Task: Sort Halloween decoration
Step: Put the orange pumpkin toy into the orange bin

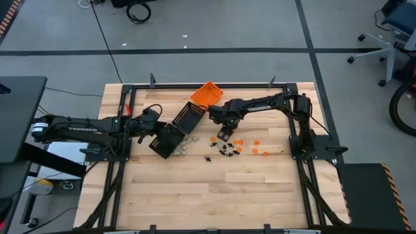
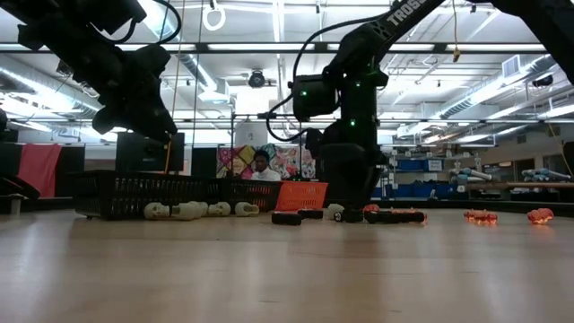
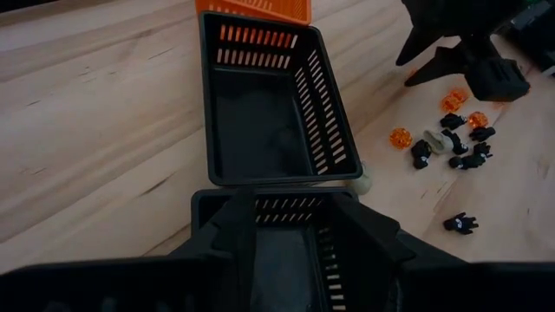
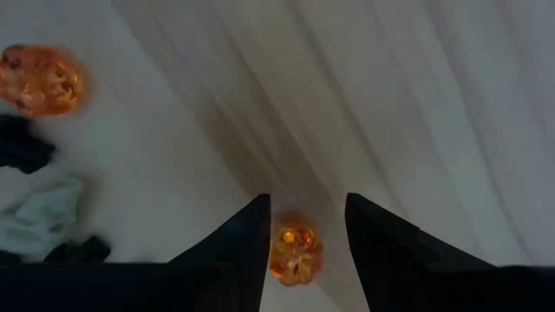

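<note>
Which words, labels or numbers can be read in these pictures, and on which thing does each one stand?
"TROS": white letters, cut off by the picture's edge, on the right arm in the low view.
White lettering on the left arm and on the right arm's link in the high view: too small to read.
Trays and trinkets: no text visible.

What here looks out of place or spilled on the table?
The small trinkets lie scattered loose on the wood, orange, black and whitish mixed. A few whitish ones sit outside the nearer black tray, beside its wall. Both black trays look empty.
</note>
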